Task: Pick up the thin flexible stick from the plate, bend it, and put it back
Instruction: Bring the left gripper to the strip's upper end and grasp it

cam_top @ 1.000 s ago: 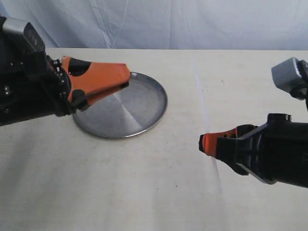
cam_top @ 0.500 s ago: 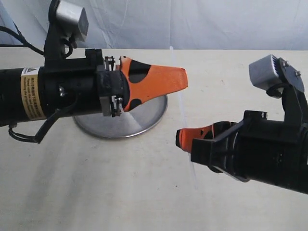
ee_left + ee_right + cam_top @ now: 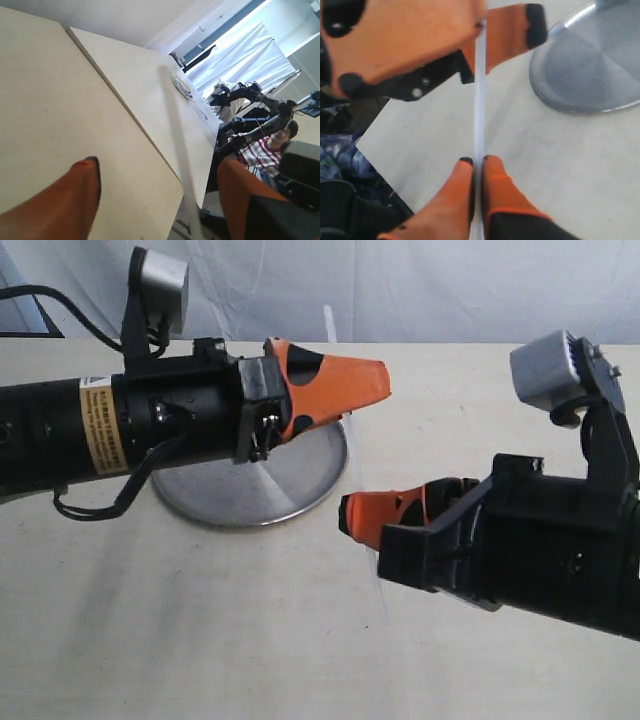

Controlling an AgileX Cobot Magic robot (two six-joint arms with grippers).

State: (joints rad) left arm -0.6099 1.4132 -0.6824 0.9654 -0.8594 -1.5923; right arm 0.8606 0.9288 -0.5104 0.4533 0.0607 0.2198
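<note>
My right gripper is pinching the thin flexible stick. Both its orange fingers are pressed together on it, black tips tight against the strip on either side.

The stick is off the plate, up in the air, straight, no bend visible. In the exterior view it runs steeply, slightly tilted. Its top end shows against the pale backdrop cloth. From there it passes the tip of my left gripper and the plate's right rim, then goes down through my right gripper. A short tail shows below that, over the table.

My left gripper is spread. The left wrist view shows its two orange fingers wide apart, with the blurred pale strip running up between them, closer to one finger than the other. The right wrist view agrees: the stick passes between the two left fingers near their tips. I cannot tell whether either left finger touches it.

In the exterior view my left gripper overlaps the plate's upper right rim. My right gripper sits right of the plate and lower in that view, over bare table. The two grippers are near each other, tips apart.

The plate lies flat on the cream table: round, silver, brushed, raised rim. A grey camera box rides on my left arm, a second camera box on my right. There is a yellow label on the left arm.
</note>
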